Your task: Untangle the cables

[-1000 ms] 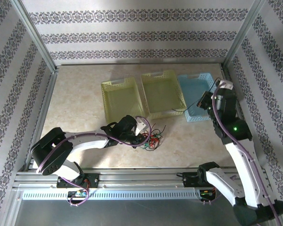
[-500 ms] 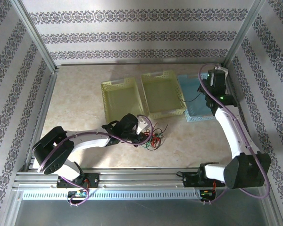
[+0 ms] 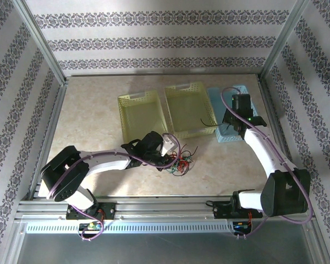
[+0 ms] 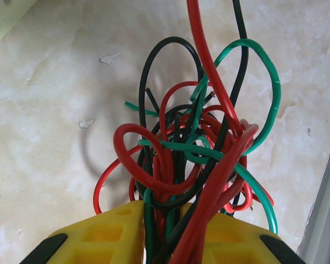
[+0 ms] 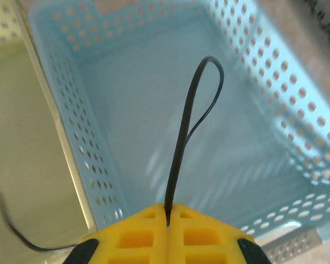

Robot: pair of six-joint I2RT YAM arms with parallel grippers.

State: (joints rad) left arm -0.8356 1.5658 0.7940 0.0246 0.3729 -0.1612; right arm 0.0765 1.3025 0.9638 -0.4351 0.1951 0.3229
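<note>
over the blue basket (image 5: 275, 82), black cable (image 5: 181, 148) in right pincer (image 5: 168, 212)

Glossy cables (image 4: 187, 165), perforated plastic basket (image 5: 66, 126), seemingly matt marbled table (image 4: 44, 137).

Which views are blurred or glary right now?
Left wrist: the tangled cables are sharp, casting a soft shadow on the table. Right wrist: the black cable is crisp, the blue basket rim blurs at the top, with pale glare streaks on its floor. Top external: evenly lit, the tangle small.
</note>
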